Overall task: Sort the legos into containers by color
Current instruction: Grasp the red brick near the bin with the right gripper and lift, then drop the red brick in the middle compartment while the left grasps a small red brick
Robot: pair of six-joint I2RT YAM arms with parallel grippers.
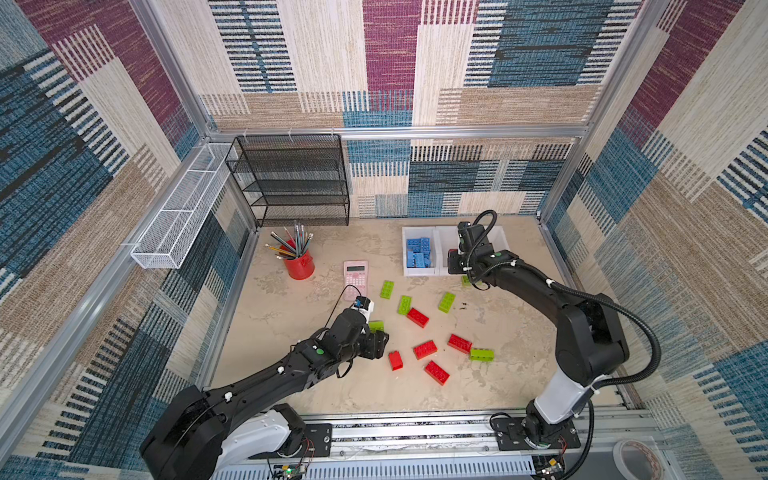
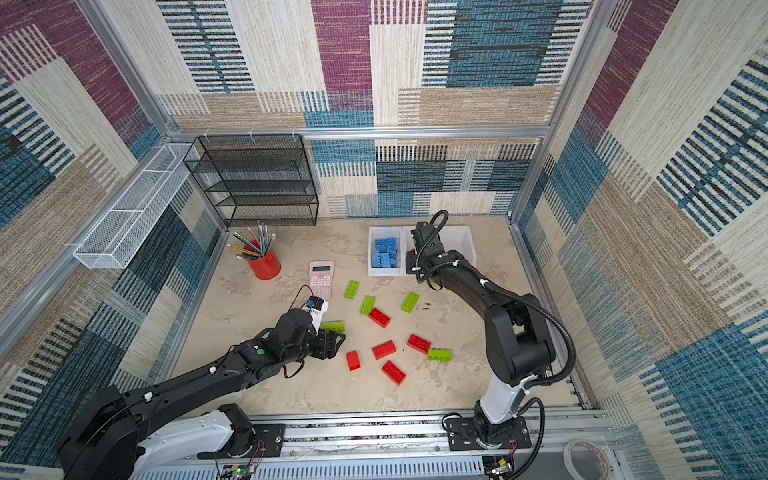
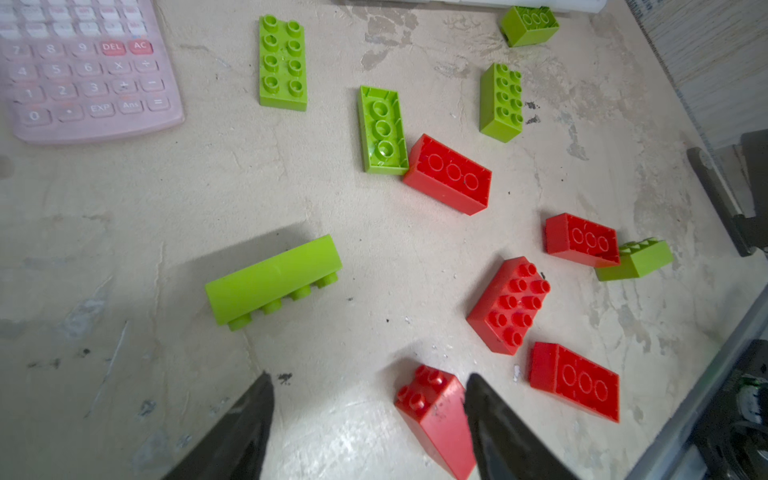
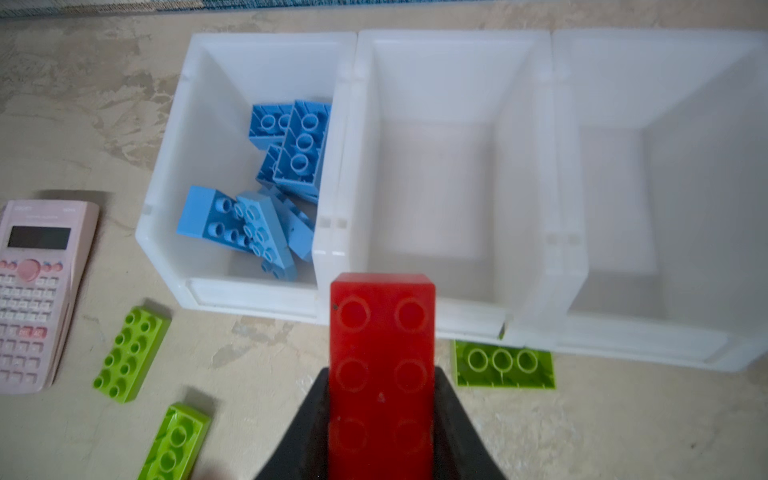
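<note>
Keys on the pink calculator [image 3: 83, 70] read DEL, AC, EXP and Ans. The right gripper's [image 4: 382, 374] fingers clamp a red lego [image 4: 382, 324], its long axis pointing toward the middle of the three containers [image 4: 457, 39]; blue legos [image 4: 249, 224] lie in an end one. The left gripper's [image 3: 368, 380] fingers gape empty above loose legos [image 3: 446, 174] on the counter [image 3: 124, 249].

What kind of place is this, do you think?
Probably a robot test cell staged as a desk: aluminium frame with patterned walls, left arm and right arm mounted on a rail, plus pencil cup and pink calculator.
</note>
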